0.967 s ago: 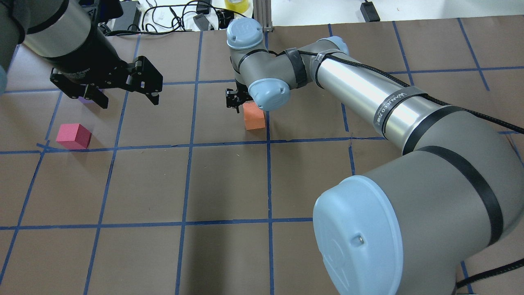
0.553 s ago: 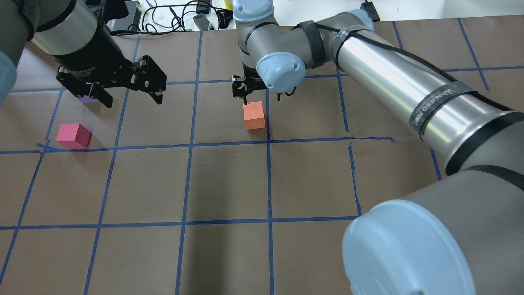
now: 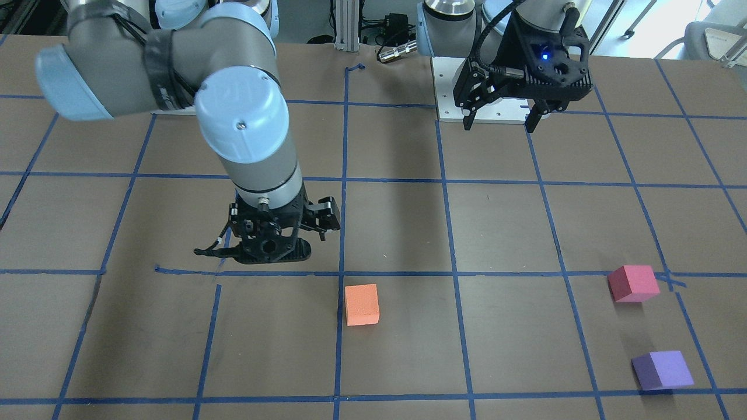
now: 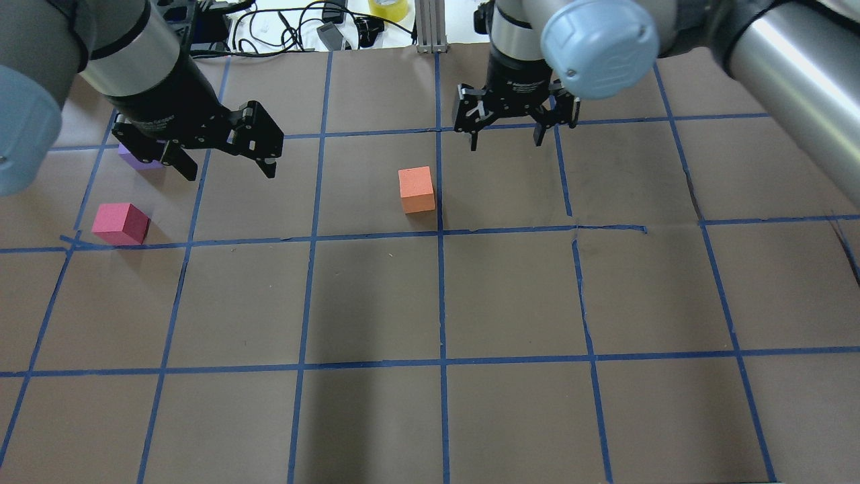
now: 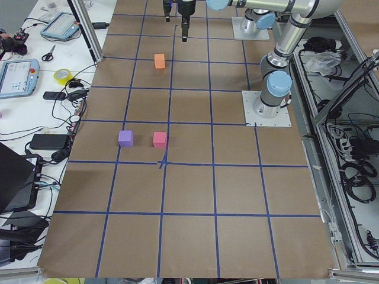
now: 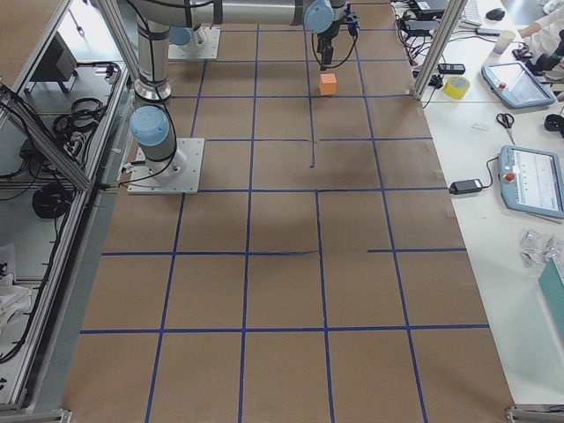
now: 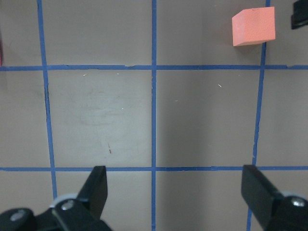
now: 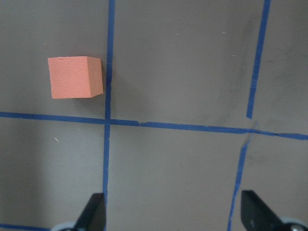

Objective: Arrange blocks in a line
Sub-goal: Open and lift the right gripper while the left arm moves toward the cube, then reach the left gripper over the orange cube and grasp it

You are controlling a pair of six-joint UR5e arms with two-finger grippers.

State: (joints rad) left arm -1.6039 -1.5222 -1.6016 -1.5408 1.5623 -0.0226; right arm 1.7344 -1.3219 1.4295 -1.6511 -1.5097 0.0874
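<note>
The right gripper (image 4: 505, 142), jaws apart, hangs right of the orange block (image 4: 416, 189); the left gripper (image 4: 228, 168), jaws apart, hangs high up, far from the purple block (image 4: 132, 158).

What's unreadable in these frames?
- purple block: overhead view, mostly hidden behind the left gripper.
- pink block: left wrist view, only a sliver shows, cut off by the left edge.
- right gripper: exterior right view, too small to tell how its jaws stand.
</note>
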